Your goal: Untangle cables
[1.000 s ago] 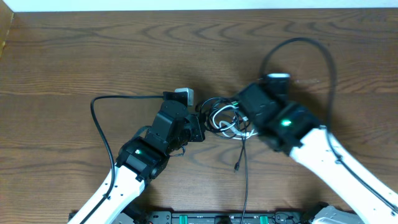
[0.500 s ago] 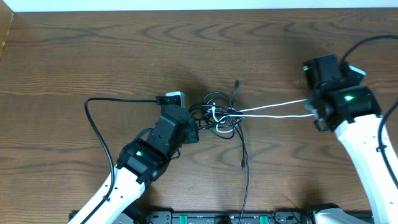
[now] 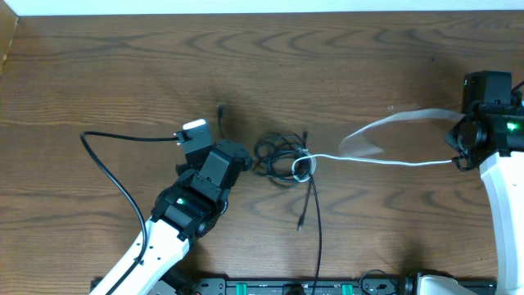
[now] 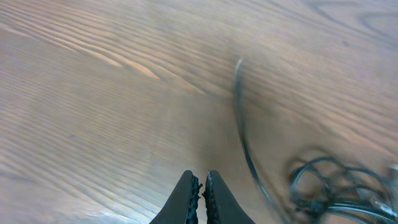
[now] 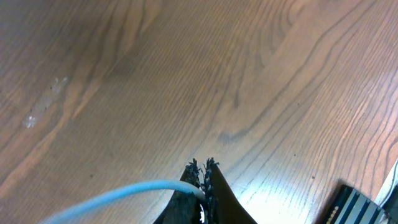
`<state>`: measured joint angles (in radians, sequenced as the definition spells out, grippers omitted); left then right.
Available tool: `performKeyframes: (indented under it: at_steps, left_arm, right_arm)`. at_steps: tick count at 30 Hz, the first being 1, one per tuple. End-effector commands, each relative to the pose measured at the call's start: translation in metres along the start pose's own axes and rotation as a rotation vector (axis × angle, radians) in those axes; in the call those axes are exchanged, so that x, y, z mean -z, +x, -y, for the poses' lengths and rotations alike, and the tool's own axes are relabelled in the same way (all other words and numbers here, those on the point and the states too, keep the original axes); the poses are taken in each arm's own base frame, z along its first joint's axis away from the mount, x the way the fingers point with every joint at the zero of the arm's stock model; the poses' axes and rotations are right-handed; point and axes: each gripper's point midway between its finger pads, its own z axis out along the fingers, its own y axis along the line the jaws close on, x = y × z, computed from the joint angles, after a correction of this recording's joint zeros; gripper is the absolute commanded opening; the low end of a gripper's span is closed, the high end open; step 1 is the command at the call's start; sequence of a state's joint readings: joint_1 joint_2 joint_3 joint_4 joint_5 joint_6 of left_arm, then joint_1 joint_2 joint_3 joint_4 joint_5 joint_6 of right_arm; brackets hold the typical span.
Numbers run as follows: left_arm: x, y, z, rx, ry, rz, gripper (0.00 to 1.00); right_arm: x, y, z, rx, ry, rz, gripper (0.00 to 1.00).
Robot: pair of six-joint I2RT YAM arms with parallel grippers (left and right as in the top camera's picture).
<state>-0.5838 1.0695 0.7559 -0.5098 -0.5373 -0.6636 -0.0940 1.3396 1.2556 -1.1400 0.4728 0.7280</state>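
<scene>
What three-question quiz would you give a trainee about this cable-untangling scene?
1. True or false: the right hand is shut on the white cable.
2. Multiple choice: where is the tangle of black cables? A, lying on the wood between the two hands; B, clamped in the left hand; C, draped over the right arm.
3. Fill in the blank: the left hand is ___, with nothing visible between its fingers.

Key: 1 true; 2 A; 3 shut.
</scene>
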Motion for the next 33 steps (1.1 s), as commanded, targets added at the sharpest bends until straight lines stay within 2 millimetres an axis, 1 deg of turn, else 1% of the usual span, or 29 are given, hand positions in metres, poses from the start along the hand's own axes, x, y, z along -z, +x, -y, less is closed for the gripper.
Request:
performKeyframes:
  at_steps: [1,5,7,8,9,11,12,13,14,16,18,20,23,26,30,33]
  left_arm:
    - [0.004,-0.02,-0.017,0.047,-0.093,0.1,0.07]
    - [0.004,-0.018,-0.016,0.07,-0.083,0.093,0.08]
    - [0.003,-0.012,-0.007,0.071,-0.036,0.054,0.08]
    - [0.003,-0.007,-0.001,0.072,0.001,0.022,0.09]
    - [0.003,0.0,0.009,0.074,0.057,-0.024,0.16]
    - [0.005,0.013,0.029,0.078,0.161,-0.106,0.33]
    - [0.007,0.018,0.039,0.08,0.213,-0.144,0.42]
    - [0.008,0.024,0.049,0.082,0.264,-0.184,0.49]
    - [0.01,0.029,0.058,0.082,0.305,-0.216,0.63]
    - [0.012,0.04,0.076,0.082,0.387,-0.284,0.77]
    - [0.01,0.051,0.091,0.096,0.443,-0.352,0.82]
    - [0.004,0.061,0.098,0.133,0.444,-0.404,0.84]
    - [-0.016,0.078,0.099,0.22,0.371,-0.473,0.84]
    - [-0.028,0.094,0.101,0.293,0.322,-0.533,0.84]
    - [-0.041,0.11,0.117,0.292,0.351,-0.59,0.84]
    - [-0.053,0.124,0.128,0.264,0.362,-0.598,0.84]
  right_arm:
    - [0.013,-0.014,0.01,-0.048,0.004,0.068,0.01]
    - [0.018,-0.014,0.006,-0.06,-0.039,0.067,0.01]
    - [0.021,-0.011,-0.005,-0.027,-0.109,0.048,0.01]
    - [0.024,-0.01,-0.013,0.001,-0.155,0.039,0.01]
    - [0.026,-0.01,-0.019,0.019,-0.194,0.035,0.01]
    - [0.032,-0.009,-0.032,0.06,-0.274,0.029,0.01]
    - [0.034,-0.009,-0.035,0.069,-0.295,0.027,0.01]
    - [0.036,-0.01,-0.036,0.067,-0.303,0.033,0.01]
    - [0.036,-0.011,-0.036,0.066,-0.305,0.037,0.01]
    - [0.039,-0.012,-0.035,0.063,-0.311,0.044,0.01]
    - [0.042,-0.012,-0.034,0.059,-0.316,0.051,0.01]
    - [0.045,-0.013,-0.033,0.055,-0.323,0.061,0.01]
    - [0.051,-0.015,-0.03,0.047,-0.335,0.076,0.01]
    - [0.053,-0.015,-0.029,0.045,-0.338,0.08,0.01]
    - [0.052,-0.014,-0.029,0.047,-0.337,0.077,0.01]
    - [0.052,-0.014,-0.029,0.047,-0.337,0.076,0.01]
